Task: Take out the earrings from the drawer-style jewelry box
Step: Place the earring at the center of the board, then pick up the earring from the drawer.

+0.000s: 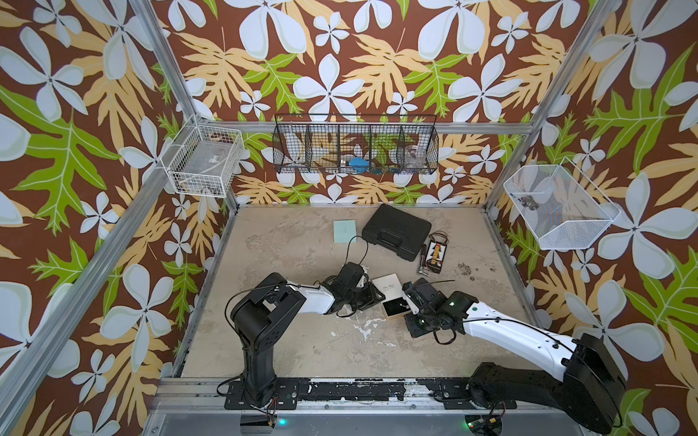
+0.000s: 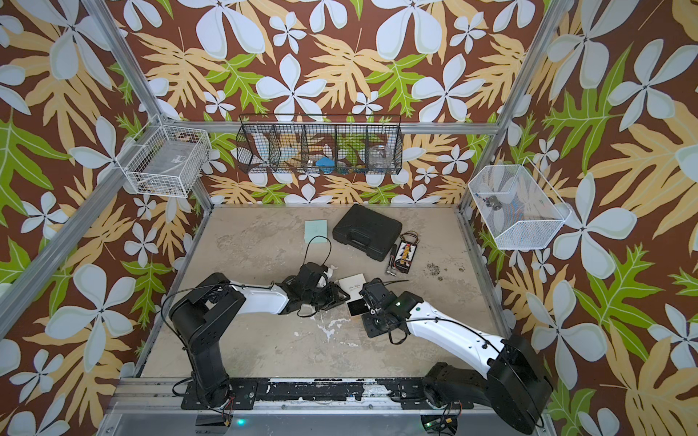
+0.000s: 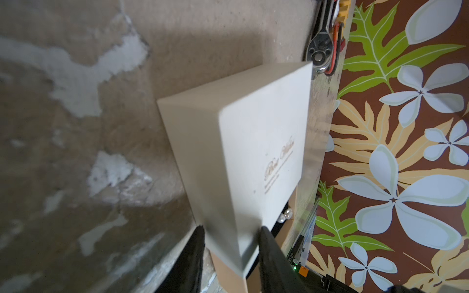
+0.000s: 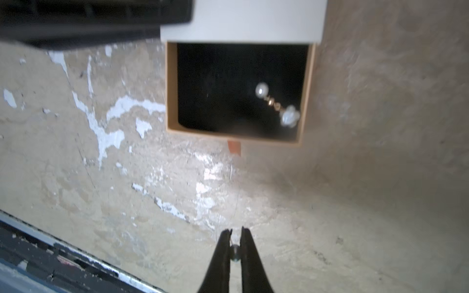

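Observation:
The jewelry box [image 1: 386,284] [image 2: 352,284] is a white sleeve with gold script, and its tan drawer [image 4: 172,88] [image 1: 396,306] is pulled out, lined black. My left gripper [image 3: 231,228] [image 1: 372,296] is shut on a corner of the white sleeve [image 3: 253,142]. One pearl earring lies in the drawer near one side wall. My right gripper [image 4: 236,230] [image 1: 413,307] hangs over the bare table in front of the drawer's tab end, shut on one small round earring [image 4: 234,251] pinched between its fingers.
A black plastic case [image 1: 396,230], a teal paper pad [image 1: 344,231] and a battery holder with a ratchet [image 1: 436,253] lie behind the box. Wire baskets [image 1: 355,149] hang on the walls. The table's metal front rail [image 4: 38,251] runs close to my right gripper.

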Controlling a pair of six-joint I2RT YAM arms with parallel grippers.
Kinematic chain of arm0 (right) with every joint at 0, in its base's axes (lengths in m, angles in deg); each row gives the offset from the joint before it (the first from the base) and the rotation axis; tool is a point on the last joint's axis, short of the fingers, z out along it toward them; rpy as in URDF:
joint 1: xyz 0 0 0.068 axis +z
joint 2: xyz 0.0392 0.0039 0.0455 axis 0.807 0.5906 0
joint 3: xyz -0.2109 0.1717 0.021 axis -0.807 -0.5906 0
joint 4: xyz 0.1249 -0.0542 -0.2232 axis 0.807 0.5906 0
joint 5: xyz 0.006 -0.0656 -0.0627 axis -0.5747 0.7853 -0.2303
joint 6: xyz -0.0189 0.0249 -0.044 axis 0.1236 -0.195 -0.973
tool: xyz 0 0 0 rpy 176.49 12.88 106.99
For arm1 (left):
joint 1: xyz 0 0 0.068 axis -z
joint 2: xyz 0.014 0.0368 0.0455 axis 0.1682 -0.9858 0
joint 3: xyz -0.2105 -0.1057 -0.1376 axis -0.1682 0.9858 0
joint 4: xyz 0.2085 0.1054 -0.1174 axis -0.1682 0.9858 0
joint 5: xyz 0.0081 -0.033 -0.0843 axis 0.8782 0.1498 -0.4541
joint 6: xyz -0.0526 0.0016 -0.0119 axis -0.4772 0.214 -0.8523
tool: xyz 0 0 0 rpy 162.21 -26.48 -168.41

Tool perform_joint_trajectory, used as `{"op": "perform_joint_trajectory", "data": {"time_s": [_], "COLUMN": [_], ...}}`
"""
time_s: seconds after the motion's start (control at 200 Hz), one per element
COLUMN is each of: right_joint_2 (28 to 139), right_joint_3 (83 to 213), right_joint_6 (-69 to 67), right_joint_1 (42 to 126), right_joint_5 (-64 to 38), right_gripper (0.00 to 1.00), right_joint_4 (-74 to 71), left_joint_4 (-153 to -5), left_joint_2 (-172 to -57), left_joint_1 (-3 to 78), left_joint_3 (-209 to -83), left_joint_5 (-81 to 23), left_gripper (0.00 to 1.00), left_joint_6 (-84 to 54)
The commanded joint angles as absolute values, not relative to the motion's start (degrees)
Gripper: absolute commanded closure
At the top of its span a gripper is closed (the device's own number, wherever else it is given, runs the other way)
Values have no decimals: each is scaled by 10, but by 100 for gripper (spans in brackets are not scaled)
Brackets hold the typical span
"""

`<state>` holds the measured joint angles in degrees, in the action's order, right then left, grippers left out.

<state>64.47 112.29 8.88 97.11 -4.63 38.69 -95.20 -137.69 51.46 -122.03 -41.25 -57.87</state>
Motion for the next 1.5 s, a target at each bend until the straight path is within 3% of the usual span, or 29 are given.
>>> {"op": "perform_joint_trajectory", "data": {"time_s": [0.0, 0.43, 0.826, 1.121, 1.496], "right_joint_2": [629, 692, 710, 688, 795], "right_joint_3": [1103, 1085, 1142, 1201, 1272], "right_joint_6": [120, 108, 96, 67, -18], "right_joint_1": [983, 992, 991, 957, 935], "right_joint_5": [-73, -116, -64, 1, 45], "right_gripper": [88, 88, 68, 69, 69], "right_joint_4": [413, 363, 377, 387, 370], "left_joint_4": [-926, -927, -927, -927, -925], "left_joint_2": [-1380, -1382, -1381, -1380, -1381], "left_joint_1": [514, 516, 516, 519, 519], "left_joint_3": [-1220, -1223, -1225, -1226, -1226], "left_joint_5": [-401, -401, -405, -409, -411], "left_gripper": [63, 63, 63, 62, 63], "left_joint_6": [-571, -571, -571, -568, -567]}}
